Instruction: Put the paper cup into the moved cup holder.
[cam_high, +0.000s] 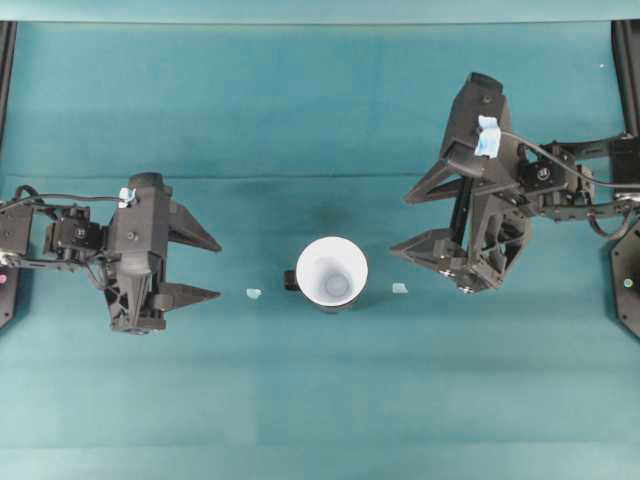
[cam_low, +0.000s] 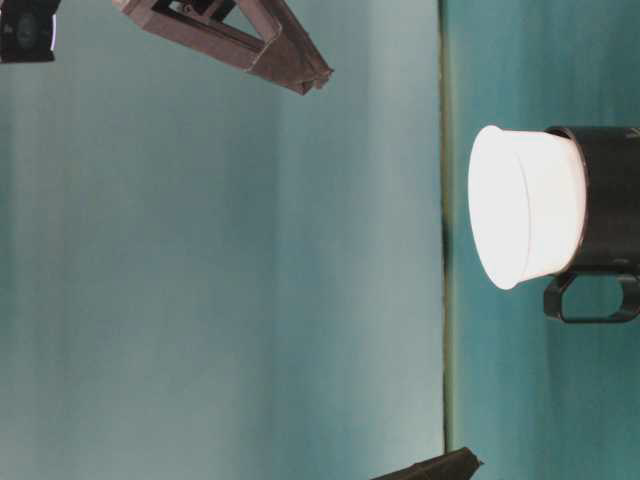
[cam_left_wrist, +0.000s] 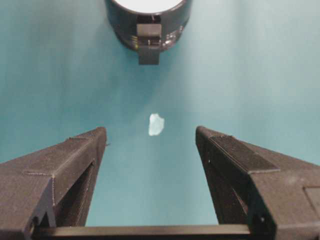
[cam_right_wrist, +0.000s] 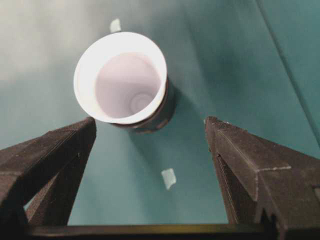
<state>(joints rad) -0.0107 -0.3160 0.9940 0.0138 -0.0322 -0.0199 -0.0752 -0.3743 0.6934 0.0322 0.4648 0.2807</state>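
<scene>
Both jaws spread, empty; tapered white paper cup (cam_high: 332, 273) sits in glossy blk cup holder (cam_high: 291, 280).

I see a teal cloth-covered table (cam_high: 320, 400) filling my overhead view, with a faint crease running across it. Two small pale blue-white scraps lie flat on it, one tape-like bit (cam_high: 254, 294) toward the left and another similar bit (cam_high: 400, 288) toward the right, well apart. Black frame rails (cam_high: 625, 60) stand at the far corners.
</scene>
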